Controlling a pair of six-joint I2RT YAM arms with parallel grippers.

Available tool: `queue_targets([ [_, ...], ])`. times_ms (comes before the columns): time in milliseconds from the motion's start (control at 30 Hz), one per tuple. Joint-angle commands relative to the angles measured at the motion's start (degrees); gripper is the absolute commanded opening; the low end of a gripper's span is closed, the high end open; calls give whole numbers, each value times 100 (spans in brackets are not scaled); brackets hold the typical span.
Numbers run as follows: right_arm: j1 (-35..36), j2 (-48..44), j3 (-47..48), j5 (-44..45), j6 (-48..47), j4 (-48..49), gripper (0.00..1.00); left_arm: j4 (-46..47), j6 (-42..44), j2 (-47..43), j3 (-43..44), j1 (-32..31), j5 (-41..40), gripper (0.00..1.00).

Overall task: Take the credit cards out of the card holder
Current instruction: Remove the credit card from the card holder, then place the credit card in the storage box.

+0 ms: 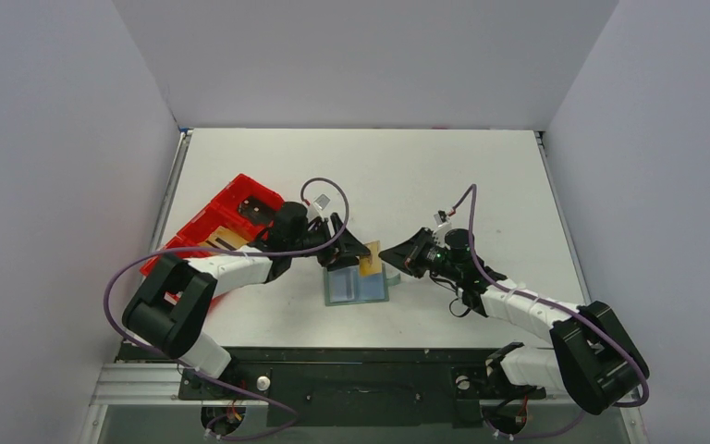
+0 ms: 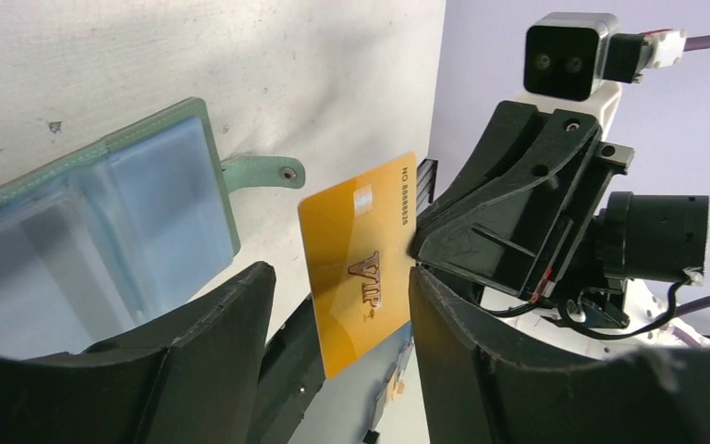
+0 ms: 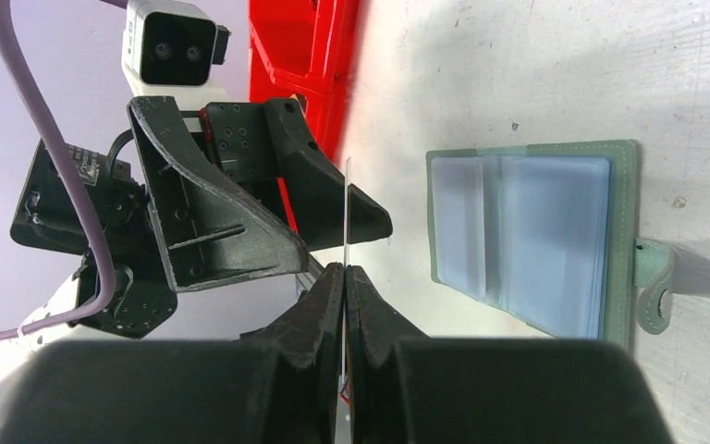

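Note:
The grey-green card holder (image 1: pixel 356 287) lies open and flat on the table, its pockets bluish (image 3: pixel 536 240), its side tab (image 2: pixel 263 172) sticking out. One tan-gold credit card (image 2: pixel 361 259) marked VIP hangs in the air above the holder's right edge (image 1: pixel 368 260). My right gripper (image 3: pixel 344 270) is shut on it, and from there I see it edge-on (image 3: pixel 345 213). My left gripper (image 2: pixel 339 277) is open, one finger on each side of the card. I cannot tell whether either finger touches it. The two grippers (image 1: pixel 356 248) (image 1: pixel 390 255) face each other.
A long red tray (image 1: pixel 217 227) lies at the left under the left arm, also seen past the left gripper (image 3: pixel 300 55). White walls close in the table on three sides.

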Motion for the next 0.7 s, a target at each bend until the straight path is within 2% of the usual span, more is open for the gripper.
queue_targets([
  [0,-45,-180,206,-92,22,148,0,885,-378,45,-41,31,195,52],
  [267,-37,-166,202,-98,32,168,0,1353,-702,152,-90,31,317,37],
  [400,-37,-147,214,-93,10,155,0,1390,-717,154,-106,31,333,20],
  [467,-33,-138,216,-93,-6,125,0,1384,-720,149,-107,31,330,3],
  [533,-40,-161,245,-78,-83,32,0,1378,-723,139,-109,35,332,0],
  [567,-40,-198,259,-55,-118,-108,4,1359,-701,128,-101,32,321,0],
  [600,-38,-226,300,9,-204,-193,12,1339,-695,119,-91,31,312,0],
  [633,-40,-308,350,104,-328,-434,32,1279,-659,84,-84,31,299,0],
  [667,-38,-360,382,173,-408,-593,41,1229,-621,70,-67,31,288,0],
])
